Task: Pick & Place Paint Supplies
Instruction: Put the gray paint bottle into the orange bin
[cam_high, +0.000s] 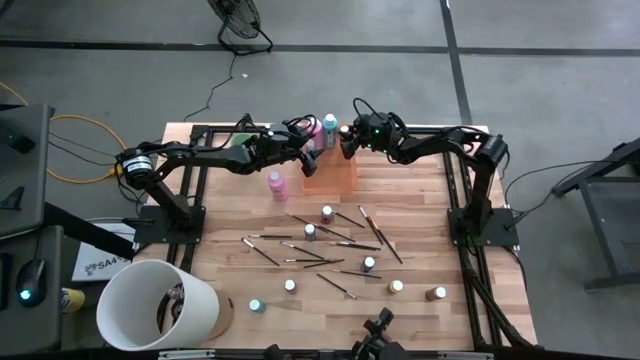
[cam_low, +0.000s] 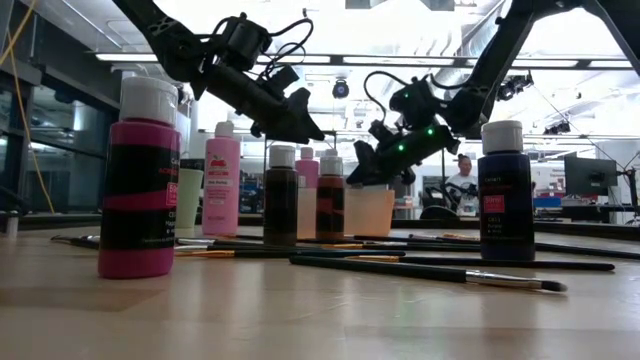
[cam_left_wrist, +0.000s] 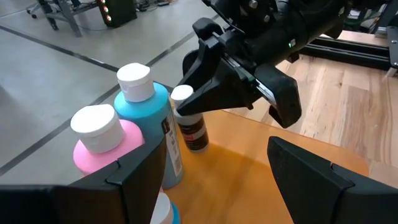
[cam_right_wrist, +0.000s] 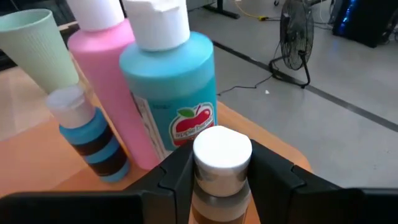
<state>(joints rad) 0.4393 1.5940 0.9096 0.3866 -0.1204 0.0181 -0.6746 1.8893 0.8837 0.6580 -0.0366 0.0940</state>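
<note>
Small brown white-capped bottle being set into translucent orange tray; most supplies not yet moved.

The right gripper is seen closed around a small dark-brown bottle with a white cap, held over the translucent orange plastic tray at the far edge of the wooden table. A tall teal plastic bottle, a tall pink plastic bottle and a small blue-and-brown banded bottle are already stood in the tray. The left gripper is held just beside, its jaws wide apart and empty. Still left on the table: another pink bottle, several tiny capped bottles, many thin dark-handled brushes. Progress judged well under half.
</note>
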